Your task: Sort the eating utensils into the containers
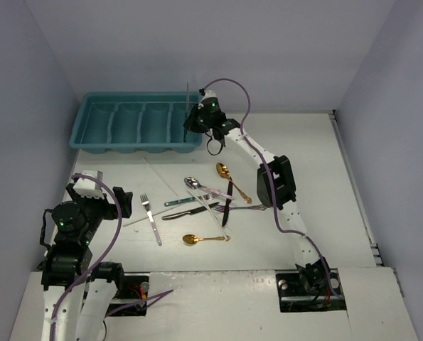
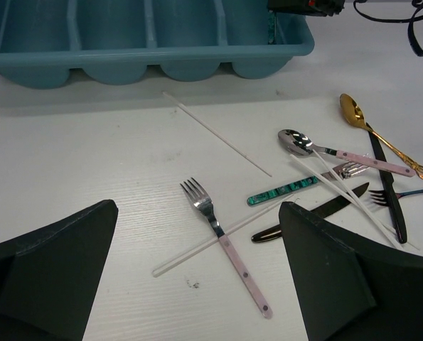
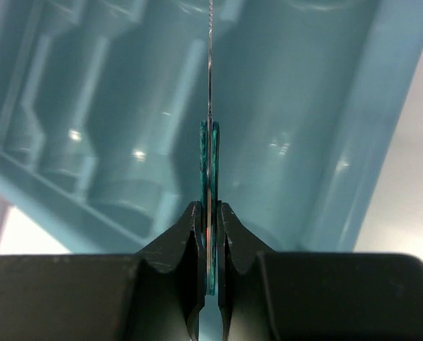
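Between the fingers of my right gripper (image 3: 210, 213) sat a teal-handled knife (image 3: 210, 153), clamped by its handle with the thin blade pointing away from me. Beneath it lay the teal tray (image 3: 371, 142), and the knife hung over what I took for the tray's end compartment, not yet let go. Every compartment I could see looked bare, so I judged the sorting barely begun, with this knife the first piece to go in.

My left gripper (image 2: 198, 207) hung with its fingers wide apart and nothing in them. Just ahead of it, on the table, a pink-handled fork (image 2: 229, 252) crossed a white chopstick (image 2: 183, 258), with another chopstick (image 2: 218, 135) further ahead. Off to its right sat a loose heap: a silver spoon (image 2: 295, 141), a gold spoon (image 2: 355, 108), a teal-handled piece (image 2: 282, 190) and a black knife (image 2: 311, 215). All of those, I reckoned, were left to sort.
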Motion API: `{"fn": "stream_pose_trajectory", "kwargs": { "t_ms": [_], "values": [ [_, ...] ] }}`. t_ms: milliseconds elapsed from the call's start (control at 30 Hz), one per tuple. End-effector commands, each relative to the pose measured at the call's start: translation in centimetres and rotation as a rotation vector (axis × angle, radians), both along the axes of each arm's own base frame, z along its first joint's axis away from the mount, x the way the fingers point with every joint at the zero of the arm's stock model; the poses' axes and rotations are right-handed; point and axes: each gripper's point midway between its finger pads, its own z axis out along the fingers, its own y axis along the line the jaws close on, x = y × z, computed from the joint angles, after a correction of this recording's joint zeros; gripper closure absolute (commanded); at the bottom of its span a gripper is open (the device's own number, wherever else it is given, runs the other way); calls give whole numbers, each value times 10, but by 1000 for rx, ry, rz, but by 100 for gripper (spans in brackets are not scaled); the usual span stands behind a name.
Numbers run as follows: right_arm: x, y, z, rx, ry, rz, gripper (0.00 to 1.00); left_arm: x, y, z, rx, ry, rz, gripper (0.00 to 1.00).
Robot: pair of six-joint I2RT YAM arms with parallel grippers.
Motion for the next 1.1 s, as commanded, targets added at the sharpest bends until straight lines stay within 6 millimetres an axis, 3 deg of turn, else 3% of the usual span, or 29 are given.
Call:
{"fn": "stream_pose_trajectory", "kwargs": {
  "t_ms": [0, 133, 167, 233, 367, 433, 533, 567, 600, 667, 767, 867, 1000, 1067],
  "values": [
    [14, 13, 39, 20, -161, 1, 92, 6, 4, 13, 6, -44, 16, 3],
    [15, 13, 27, 13, -146, -1, 76, 6, 4, 12, 7, -44, 19, 3],
    [15, 13, 28, 15, -147, -3, 60, 6, 4, 13, 7, -46, 21, 3],
    [16, 13, 29, 19, -149, -4, 52, 7, 5, 12, 8, -42, 23, 3],
    [12, 16, 51, 54, -165, 14, 46, 9, 6, 14, 12, -47, 29, 3],
    [7, 17, 70, 75, -182, 37, 46, 10, 7, 15, 17, -51, 30, 3],
    [-16, 7, 152, 123, -288, 112, 50, 12, 9, 23, 27, -73, 39, 3],
    [-20, -1, 167, 102, -328, 131, 52, 13, 10, 25, 35, -75, 40, 3],
    [-22, -1, 152, 87, -301, 142, 52, 14, 10, 27, 35, -77, 40, 3],
    [-46, -33, 198, -41, -436, 168, 55, 17, 11, 29, 58, -71, 38, 3],
    [-74, -71, 182, -246, -419, 158, 59, 22, 14, 28, 78, -43, 44, 3],
    [-101, -119, 115, -510, -321, 199, 67, 26, 17, 27, 87, -29, 59, 3],
    [-137, -182, 50, -727, -175, 178, 79, 29, 16, 31, 80, -39, 56, 3],
    [-152, -203, 23, -792, -107, 173, 81, 29, 15, 32, 78, -43, 55, 3]
  ]
}}
